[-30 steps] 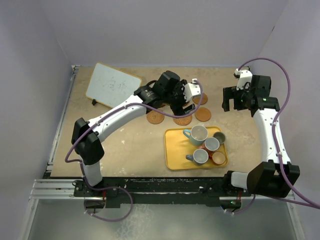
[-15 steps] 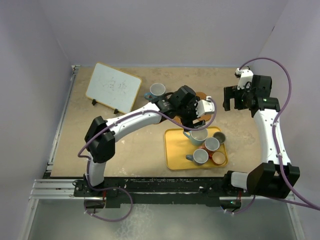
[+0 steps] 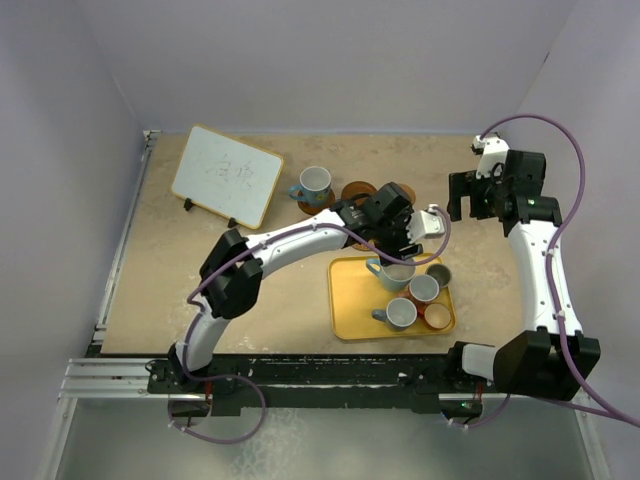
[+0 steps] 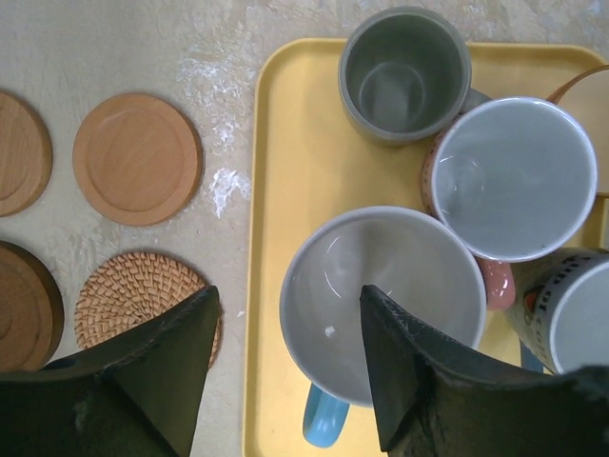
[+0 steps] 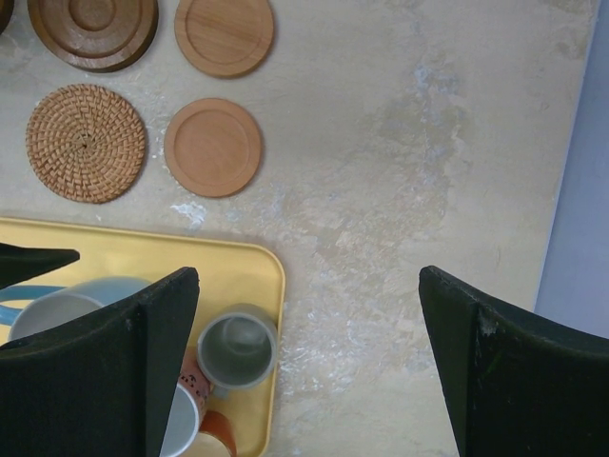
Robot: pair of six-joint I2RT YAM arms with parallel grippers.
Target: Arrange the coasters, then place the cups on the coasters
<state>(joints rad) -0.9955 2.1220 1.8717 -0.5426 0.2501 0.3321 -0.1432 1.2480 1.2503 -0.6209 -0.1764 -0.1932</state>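
Pale-blue mug [image 4: 381,286] touched the reddish mug [image 4: 514,176] on the yellow tray [image 4: 285,143], so your left hand [image 4: 285,295], open astride its rim, risked dragging both.

Five cups [image 3: 424,288] upright on yellow tray [image 3: 350,300]; sixth cup [image 3: 315,180], light blue, on dark coaster [image 3: 310,205]; other coasters [image 4: 138,158] bare

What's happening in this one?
The left gripper is down over the yellow tray. Its open jaws straddle the rim of a large light blue cup, not yet clamped. Four smaller cups sit beside it. A second light blue cup already stands on a dark coaster. Others, like the woven coaster, lie bare beside the tray. The right gripper hovers open and empty.
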